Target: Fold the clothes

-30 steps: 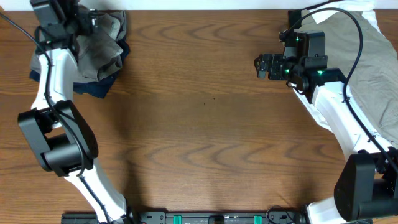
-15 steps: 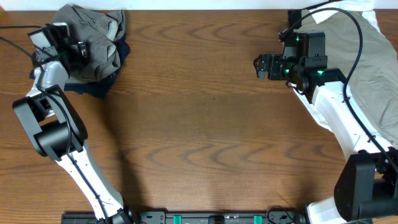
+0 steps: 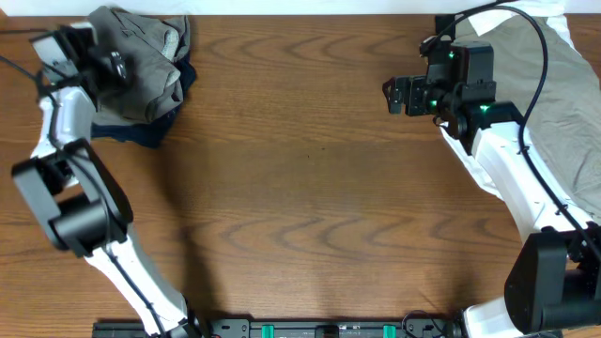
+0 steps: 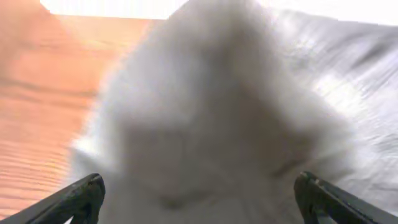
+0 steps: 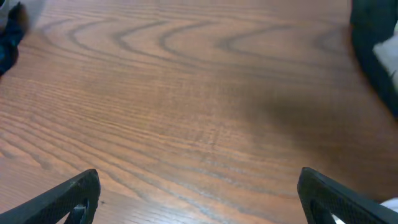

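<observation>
The clothes lie in two heaps. Crumpled grey shorts [image 3: 146, 58] sit on a navy garment [image 3: 150, 131] at the table's far left corner. My left gripper [image 3: 115, 68] is at the left edge of that heap, pointing into it. In the left wrist view, blurred grey cloth [image 4: 211, 112] fills the frame close ahead, and the left gripper [image 4: 199, 200] is open with nothing pinched. My right gripper [image 3: 398, 96] hovers open over bare wood at the upper right, with only tabletop between its fingers [image 5: 78, 194].
A khaki-beige cloth [image 3: 554, 75] on white fabric [image 3: 488, 183] lies along the right edge, under the right arm. The wooden table [image 3: 310, 188] spreads between the heaps. A navy corner [image 5: 7, 46] shows at the far left of the right wrist view.
My left arm has swung off the top of the grey heap to its left side, uncovering the shorts. The right arm has barely moved.
</observation>
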